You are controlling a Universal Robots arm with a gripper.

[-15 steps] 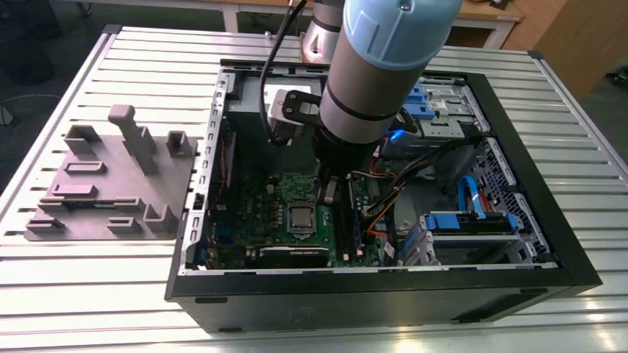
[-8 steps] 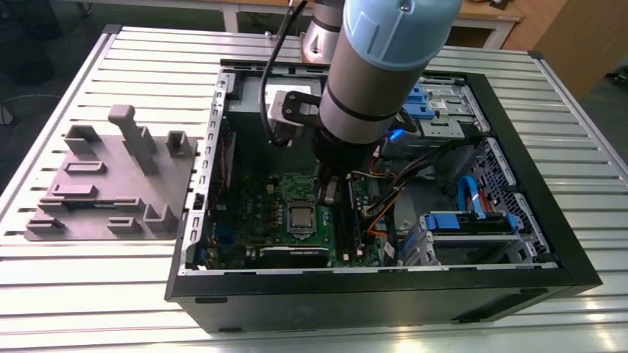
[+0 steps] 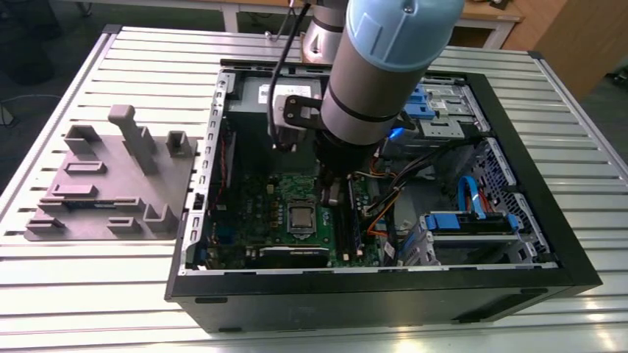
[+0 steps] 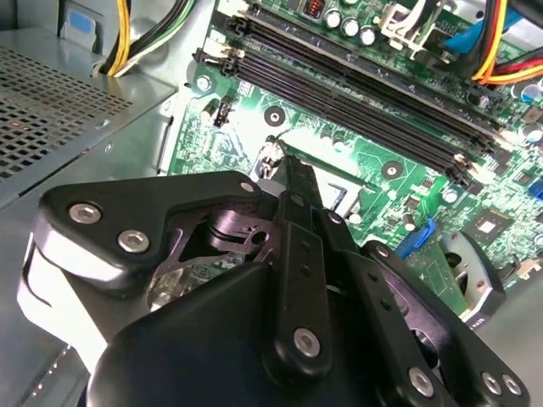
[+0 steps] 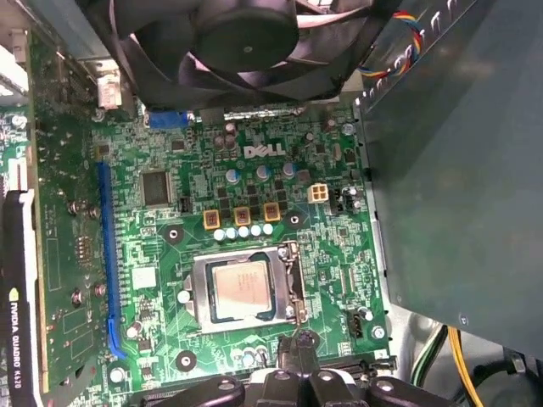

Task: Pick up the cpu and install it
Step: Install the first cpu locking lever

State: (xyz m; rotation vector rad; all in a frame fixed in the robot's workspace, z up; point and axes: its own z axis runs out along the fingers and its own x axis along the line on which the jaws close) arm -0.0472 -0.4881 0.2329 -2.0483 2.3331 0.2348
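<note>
The cpu [image 3: 299, 217] [image 5: 244, 288], a small silver-grey square, lies flat in its socket on the green motherboard [image 3: 257, 197] [image 5: 153, 136] inside the open computer case [image 3: 549, 243]. My gripper [image 3: 330, 193] hangs just above the board, a short way from the socket toward the exterior view's right, beside the black memory slots [image 4: 356, 93]. Its black fingertips [image 5: 297, 346] [image 4: 288, 170] stand together, shut on nothing, next to the socket's edge and apart from the chip.
A black fan [image 5: 229, 42] and a grey metal box [image 5: 458, 170] border the board. A graphics card [image 5: 13, 322] lies along one edge. Cables [image 3: 393, 198] and blue drive bays [image 3: 471, 220] crowd the case's right. A grey fixture plate [image 3: 108, 184] sits on the slatted table.
</note>
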